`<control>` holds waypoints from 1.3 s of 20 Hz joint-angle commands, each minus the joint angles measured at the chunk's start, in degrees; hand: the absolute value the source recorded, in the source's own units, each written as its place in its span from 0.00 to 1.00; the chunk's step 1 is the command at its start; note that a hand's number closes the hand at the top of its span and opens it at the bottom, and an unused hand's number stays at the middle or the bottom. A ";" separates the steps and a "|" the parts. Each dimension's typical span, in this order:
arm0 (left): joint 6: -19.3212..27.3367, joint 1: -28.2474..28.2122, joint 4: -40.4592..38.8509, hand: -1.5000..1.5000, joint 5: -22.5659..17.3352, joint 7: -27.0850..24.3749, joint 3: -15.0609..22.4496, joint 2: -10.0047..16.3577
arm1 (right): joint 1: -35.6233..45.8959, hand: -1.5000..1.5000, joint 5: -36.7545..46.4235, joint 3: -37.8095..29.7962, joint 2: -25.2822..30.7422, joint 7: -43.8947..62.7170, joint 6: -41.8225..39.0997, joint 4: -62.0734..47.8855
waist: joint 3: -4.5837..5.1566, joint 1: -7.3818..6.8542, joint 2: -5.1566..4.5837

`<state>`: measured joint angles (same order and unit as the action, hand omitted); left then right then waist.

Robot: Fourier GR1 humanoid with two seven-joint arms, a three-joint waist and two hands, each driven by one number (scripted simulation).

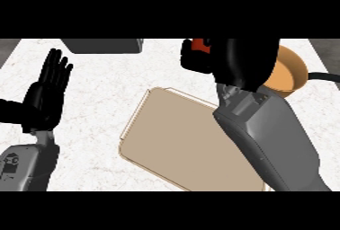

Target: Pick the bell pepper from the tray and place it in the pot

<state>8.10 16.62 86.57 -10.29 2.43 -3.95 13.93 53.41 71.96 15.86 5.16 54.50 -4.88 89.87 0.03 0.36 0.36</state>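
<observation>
a: what's the biggest thing there?
b: the white marbled table [100,76], running under both sets of fingers. on it lies the tan tray [179,139], flat and turned at a slant, below the right hand's fingers and well to the right of the left hand's.
a: and the right hand [242,58]?
b: it's up near the table's far edge, past the tray's far corner, on a grey forearm that crosses the tray's right side. its fingers [196,63] are curled, clasping the bell pepper.
a: the pot?
b: the orange-brown pot [292,67] sits just right of those curled fingers, its left part hidden behind the hand. a black handle [325,76] sticks out on its right side.
a: the left hand [46,94]?
b: resting at the left edge, fingers [56,67] straight and pointing up, nothing in them.
a: anything else?
b: a grey box [103,45] at the far edge, between the two hands' fingertips.
a: so where's the bell pepper [196,44]?
b: only a small red patch shows, tucked inside the right fingers, left of the pot. i can't tell how high it is above the table.
</observation>
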 commanded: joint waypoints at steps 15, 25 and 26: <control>-1.24 -2.33 4.32 0.50 0.58 1.36 -0.34 -0.37 | -17.00 1.00 -16.83 -26.31 21.41 -29.62 6.14 -6.50 | -0.07 -0.65 -0.38; -0.60 -1.32 1.95 0.50 2.67 0.06 1.02 -3.27 | -9.05 1.00 -16.72 -30.47 24.62 -43.30 16.35 -34.12 | -0.06 -1.14 -0.61; -0.70 2.15 1.47 0.50 1.64 2.70 -0.37 -1.86 | -9.01 1.00 -15.80 -29.63 23.70 -42.64 16.14 -37.04 | -0.07 -1.24 -0.70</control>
<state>6.88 16.51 88.13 -8.82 3.11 -4.18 12.07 42.99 55.90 -12.63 28.18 15.14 8.67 61.97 -0.02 -0.75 -0.25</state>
